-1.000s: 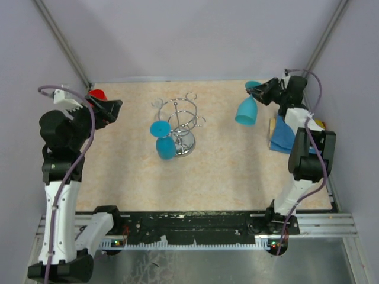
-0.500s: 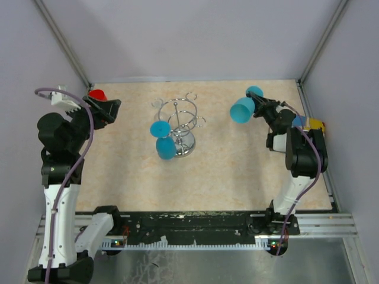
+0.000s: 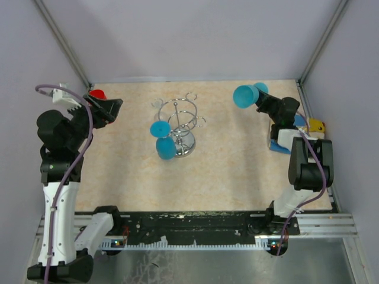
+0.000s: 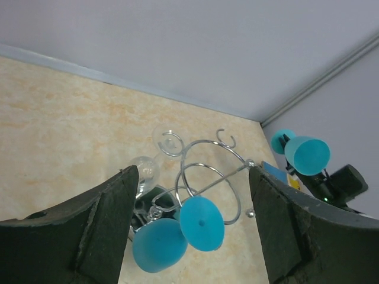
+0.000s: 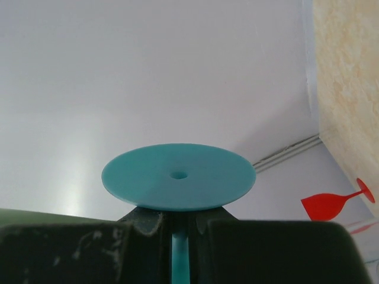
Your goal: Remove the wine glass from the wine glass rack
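Observation:
The wine glass rack (image 3: 183,121) of chrome wire stands mid-table on its round base. A blue wine glass (image 3: 164,144) hangs upside down from it on the left side, bowl (image 4: 157,245) below foot (image 4: 201,223). A clear glass (image 4: 145,170) hangs beside it. My left gripper (image 3: 111,107) stands open to the left of the rack, apart from it, with nothing between its fingers (image 4: 112,225). At the back right, my right gripper (image 3: 266,102) is shut on the stem (image 5: 179,257) of a second blue wine glass (image 3: 244,96), just under its foot (image 5: 177,176).
A red wine glass (image 3: 98,94) stands at the back left behind my left gripper, and shows in the right wrist view too (image 5: 331,204). A blue cloth (image 3: 283,137) and a yellow object (image 3: 317,125) lie at the right edge. Walls close in on three sides.
The right arm has swung its blue glass from hanging bowl-down to lying level, bowl towards the front left. The left arm has hardly moved.

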Controlling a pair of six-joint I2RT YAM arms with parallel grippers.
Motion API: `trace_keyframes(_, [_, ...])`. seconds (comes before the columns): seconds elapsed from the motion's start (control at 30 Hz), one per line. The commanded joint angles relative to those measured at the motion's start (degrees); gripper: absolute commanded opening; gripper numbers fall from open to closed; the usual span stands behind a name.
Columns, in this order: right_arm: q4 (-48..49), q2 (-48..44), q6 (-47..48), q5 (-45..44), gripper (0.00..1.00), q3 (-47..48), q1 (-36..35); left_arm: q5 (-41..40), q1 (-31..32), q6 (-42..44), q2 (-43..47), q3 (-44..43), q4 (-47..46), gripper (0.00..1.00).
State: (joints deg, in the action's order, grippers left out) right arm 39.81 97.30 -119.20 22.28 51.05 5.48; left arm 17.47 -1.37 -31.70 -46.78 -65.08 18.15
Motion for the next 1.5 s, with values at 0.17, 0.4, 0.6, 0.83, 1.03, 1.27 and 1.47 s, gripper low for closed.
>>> trace_keyframes(0.17, [6.45,-9.03,2.12,5.21,0.0,1.22,-4.1,24.25,5.1,-1.49,-5.05,-6.64,-13.0,0.84])
trace_keyframes(0.4, [4.0,-16.78,3.49,6.3,0.0,-0.25,-7.99,12.39,32.03,16.64,-15.74,-16.81,-5.75,0.89])
trace_keyframes(0.6, [0.49,-20.84,4.94,6.64,0.0,-0.49,-8.46,-7.55,50.4,29.8,-26.36,-23.62,-2.11,0.87])
trace_keyframes(0.83, [12.19,-18.44,-0.43,12.39,0.0,-2.8,-8.44,-20.42,58.14,41.48,-32.99,-25.64,-6.91,0.89])
trace_keyframes(1.03, [22.03,-15.68,-5.63,14.92,0.0,-4.07,-8.46,-23.1,61.43,56.52,-30.04,-19.14,-13.41,0.92])
trace_keyframes(1.27, [21.87,-16.42,-4.76,15.43,0.0,-4.05,-8.46,-27.68,62.5,56.78,-29.26,-13.98,-18.82,0.96])
trace_keyframes(1.47, [20.95,-18.09,-4.09,15.33,0.0,-5.27,-8.45,-26.92,63.2,55.67,-31.63,-15.27,-21.7,0.96])
